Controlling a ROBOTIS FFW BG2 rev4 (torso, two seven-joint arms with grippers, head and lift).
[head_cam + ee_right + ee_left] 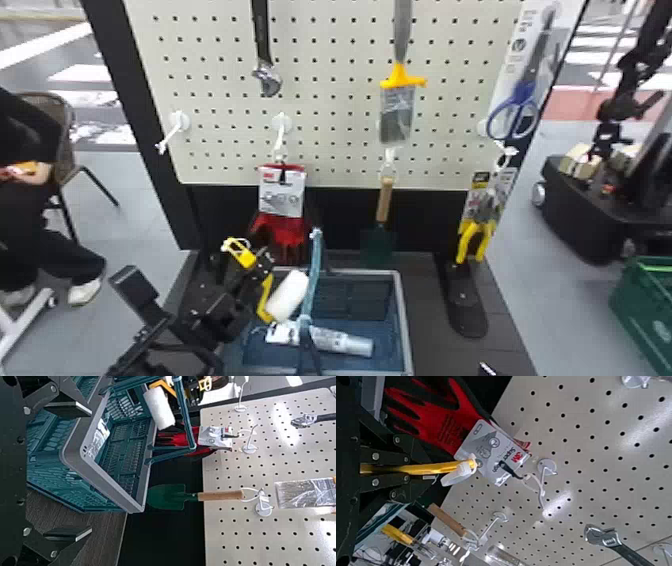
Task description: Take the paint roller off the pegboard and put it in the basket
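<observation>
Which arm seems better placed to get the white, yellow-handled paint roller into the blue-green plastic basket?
Left, most likely. The left jaws are shut on the paint roller by its yellow handle, close to the basket. The right jaws stand open and hold nothing.

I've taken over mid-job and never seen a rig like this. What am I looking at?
This is a robot with two black arms. The head view looks forward and down from its head; the other two come from cameras on its left and right wrists, turned on their side. The left gripper is closed on the paint roller, held up near the basket. The right gripper is open and empty. The basket stands on a dark base, with a tube lying inside. Gloves, a trowel, pliers and other tools hang at the pegboard.
</observation>
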